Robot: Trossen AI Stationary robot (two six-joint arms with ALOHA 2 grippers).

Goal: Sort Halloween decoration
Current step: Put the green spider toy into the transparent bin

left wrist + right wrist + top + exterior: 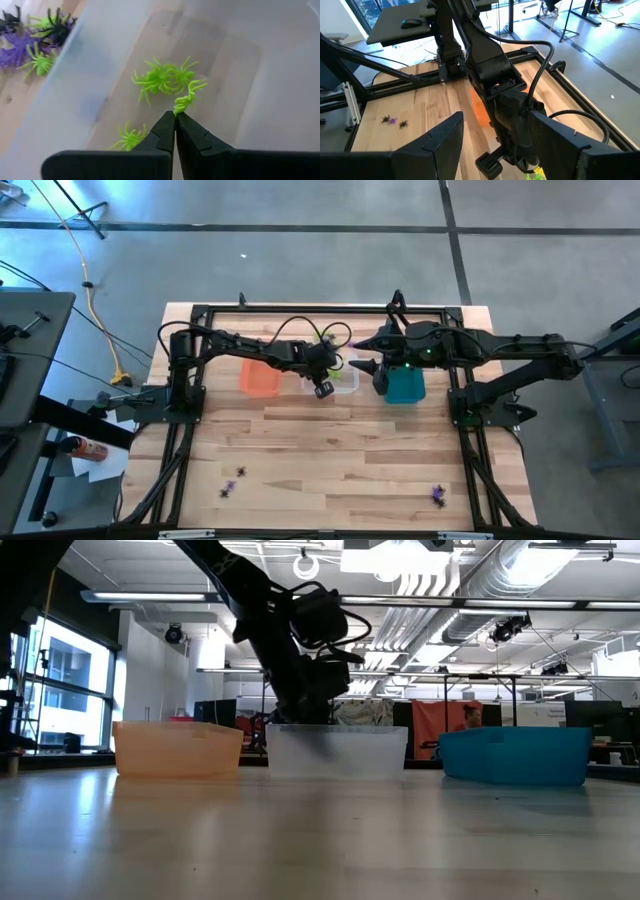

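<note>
Clamped shut on a lime spider [186, 98], the left pincer [175, 116] hangs over the clear bin [341, 379], the trinket dangling at its tips' 12 o'clock above three green spiders [162, 78] inside, while the right pincer [495, 150], jaws apart, waits over the teal bin [405, 387].

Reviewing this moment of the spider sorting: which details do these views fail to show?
- Orange bin contents: high view too small, low view blocked by its frosted wall.
- Teal bin contents: right gripper overhangs it; opaque wall in low view.
- Floor spiders: too small to count in high view.
- Left gripper shut on green spider; pile cut off by the left wrist view's edge.
</note>
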